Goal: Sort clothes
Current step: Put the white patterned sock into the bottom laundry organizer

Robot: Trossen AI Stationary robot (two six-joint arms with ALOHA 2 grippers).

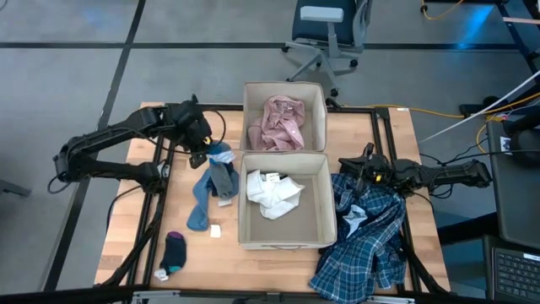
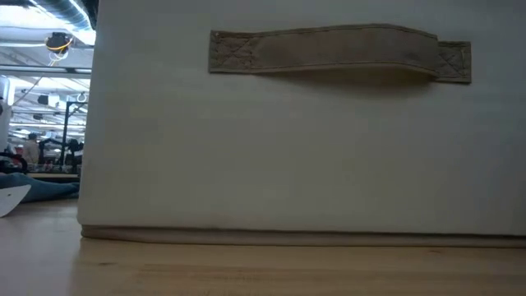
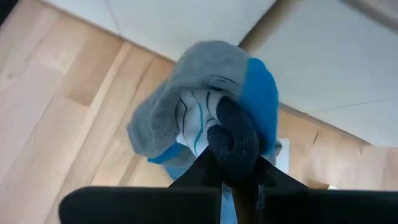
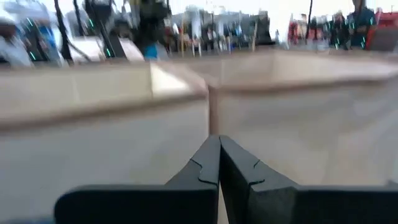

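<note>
My left gripper (image 1: 205, 152) (image 3: 233, 167) is shut on a bunch of socks (image 1: 218, 169) at the left of the two beige bins: grey, blue and dark grey socks (image 3: 199, 99). The bunch trails toward the table's near edge, and a blue sock (image 1: 198, 211) lies on the wood. My right gripper (image 1: 348, 169) (image 4: 218, 158) is shut and shows nothing between its fingers. It is above the blue-white plaid shirt (image 1: 363, 245), facing the near bin's right wall. The pink shirt (image 1: 283, 122) lies in the far bin and the white top (image 1: 272, 194) in the near bin. My left gripper pinches a rolled fold of the dark grey sock (image 3: 235, 140) between its two fingers. The grey sock (image 3: 186, 93) and the blue sock (image 3: 261, 93) bunch up just beyond the fingertips. The fingers slant down from the table's left. The far end of the bunch (image 1: 202, 207) lies on the table.
The far bin (image 1: 250, 114) and the near bin (image 1: 243, 211) stand one behind the other at the table's middle. The near bin's wall with its handle (image 2: 337, 53) fills the low view. A dark sock with a teal toe (image 1: 175, 249) and a white tag (image 1: 216, 230) lie at the near left.
</note>
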